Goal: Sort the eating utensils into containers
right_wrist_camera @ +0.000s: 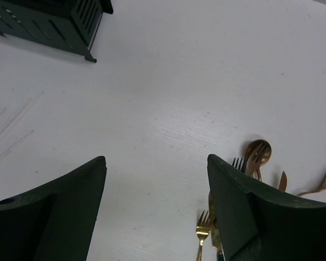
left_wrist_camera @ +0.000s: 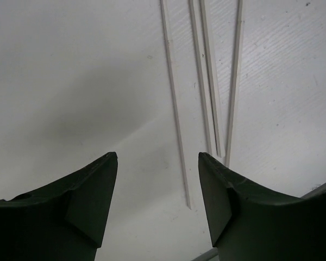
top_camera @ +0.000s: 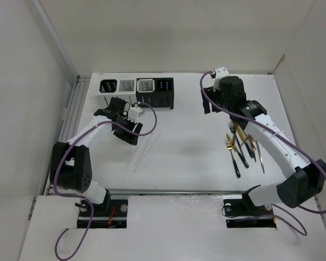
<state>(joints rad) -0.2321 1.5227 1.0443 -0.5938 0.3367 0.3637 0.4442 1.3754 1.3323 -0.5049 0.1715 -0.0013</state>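
Observation:
The eating utensils lie in two groups. Gold-copper forks (right_wrist_camera: pixel 202 228) and a round-bowled spoon (right_wrist_camera: pixel 259 151), some with dark handles, lie at the right (top_camera: pixel 242 147). Thin white sticks (left_wrist_camera: pixel 174 98) lie left of the middle (top_camera: pixel 144 145). The containers stand in a row at the back: black (top_camera: pixel 106 86), white (top_camera: pixel 125 85), white (top_camera: pixel 145 85), black (top_camera: pixel 164 86). My left gripper (left_wrist_camera: pixel 157 157) is open and empty over the far ends of the sticks (top_camera: pixel 129 136). My right gripper (right_wrist_camera: pixel 156 160) is open and empty, above bare table left of the forks (top_camera: pixel 211 104).
A black caddy (right_wrist_camera: pixel 54 22) shows at the top left of the right wrist view. Purple cables (top_camera: pixel 217 106) loop round both arms. A metal rail (top_camera: pixel 76 103) runs along the table's left edge. White walls enclose the table.

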